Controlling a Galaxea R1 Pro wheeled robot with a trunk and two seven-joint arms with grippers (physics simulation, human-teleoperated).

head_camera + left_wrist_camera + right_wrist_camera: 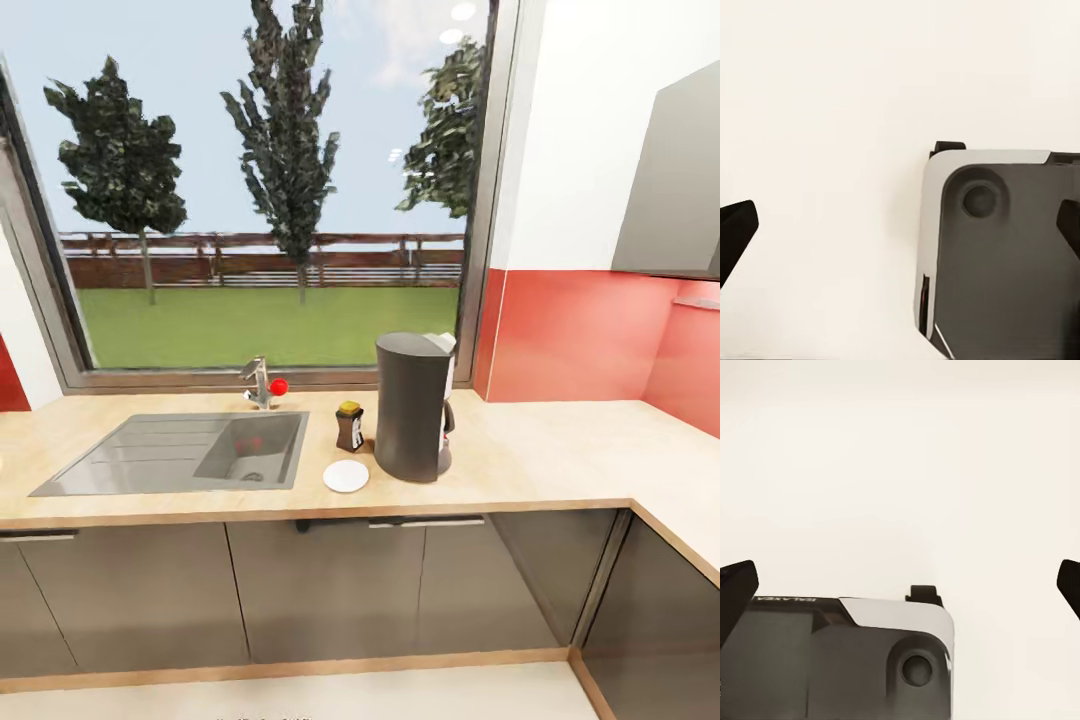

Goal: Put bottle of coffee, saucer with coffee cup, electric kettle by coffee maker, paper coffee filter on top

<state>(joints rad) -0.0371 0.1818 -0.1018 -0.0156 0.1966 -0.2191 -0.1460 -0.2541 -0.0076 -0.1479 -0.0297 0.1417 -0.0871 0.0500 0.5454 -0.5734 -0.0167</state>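
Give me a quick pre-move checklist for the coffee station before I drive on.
1. Coffee maker on the countertop: ok.
2. Coffee bottle beside the maker: ok.
3. Saucer beside the maker: ok.
4. Cup on the saucer: not ok, saucer bare.
5. Filter on top of the maker: cannot tell; something white shows at its top edge.
6. Left claw and right claw free to grasp: ok, fingers apart, nothing between.

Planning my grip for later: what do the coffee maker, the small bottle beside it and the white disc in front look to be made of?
Coffee maker: dark grey, matte, probably plastic; soft even shading, no sharp reflections. Bottle: dark brown with a yellow cap, possibly glass or glossy plastic; too small to settle. White disc: flat, plain white, could be a glazed ceramic saucer; no visible rim detail.
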